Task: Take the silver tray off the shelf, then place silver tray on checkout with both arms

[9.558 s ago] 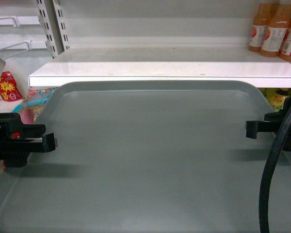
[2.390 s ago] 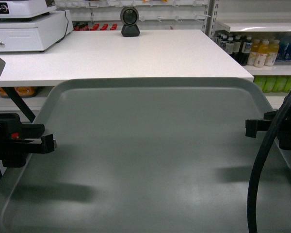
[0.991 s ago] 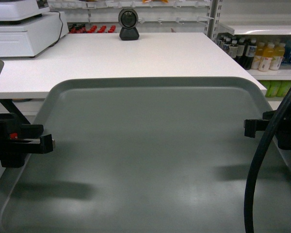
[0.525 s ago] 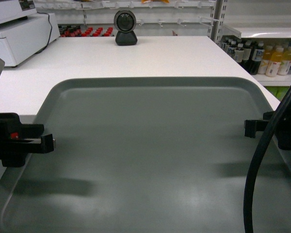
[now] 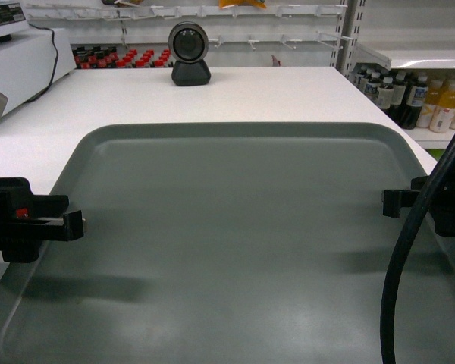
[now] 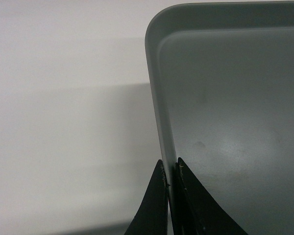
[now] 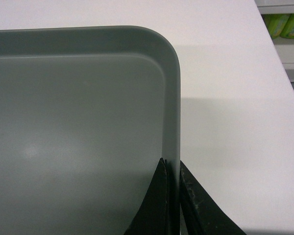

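Tray [image 5: 235,243] fills the lower frame, over the checkout [image 5: 273,95]; left gripper [image 5: 64,225] and right gripper [image 5: 394,202] pinch opposite rims; likely stiff, light, slippery; hold both side rims level.

Pretty bright, even overhead store lighting. Soft glare patches on the silver tray [image 5: 235,250], fuzzy gripper shadows on it, tray shadow across the checkout [image 6: 63,122]. Wrist views slightly soft.

Both arms clamped on the silver tray's side rims

The left end effector [image 5: 74,225] pinches the silver tray [image 5: 235,250] at its left rim, the right end effector [image 5: 392,203] at its right rim, both level, with each pair of jaws closed tight across the rim.
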